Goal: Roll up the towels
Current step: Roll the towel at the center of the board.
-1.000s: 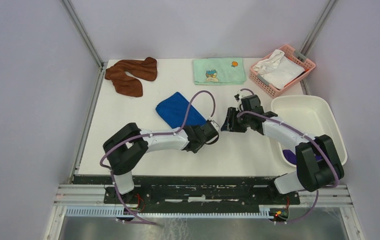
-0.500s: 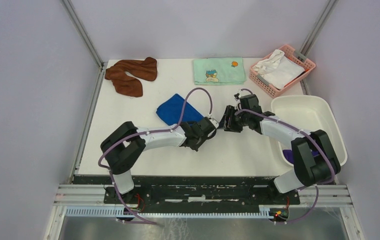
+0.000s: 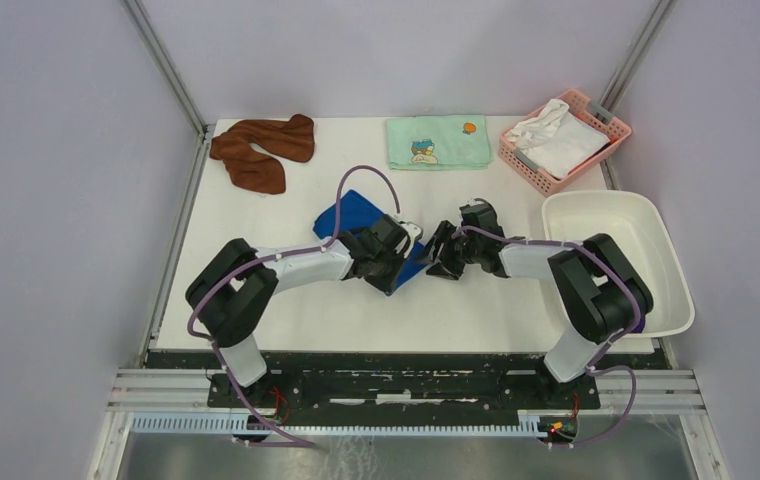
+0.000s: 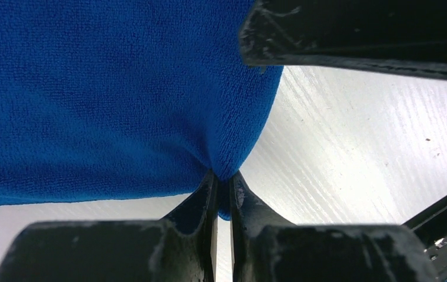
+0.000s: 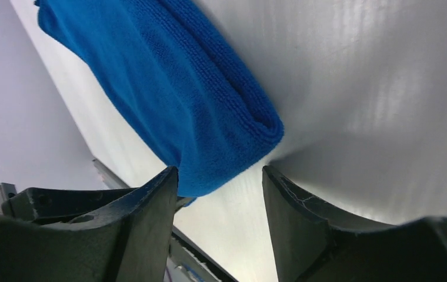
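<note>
Left arm (image 3: 301,265) extends forward and inward, wrist low. Left hand (image 3: 406,262) has its fingers (image 4: 200,202) pressed together on a pinched fold of the blue towel (image 4: 92,88). Right arm (image 3: 531,260) extends inward, wrist low. Right hand (image 3: 438,260) faces the left hand, fingers (image 5: 150,200) spread apart, gripping nothing.

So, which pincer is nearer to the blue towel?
Left. The left pincer is shut on the blue towel, pinching its edge. The right pincer stands open just at its folded end, gripping nothing.
</note>
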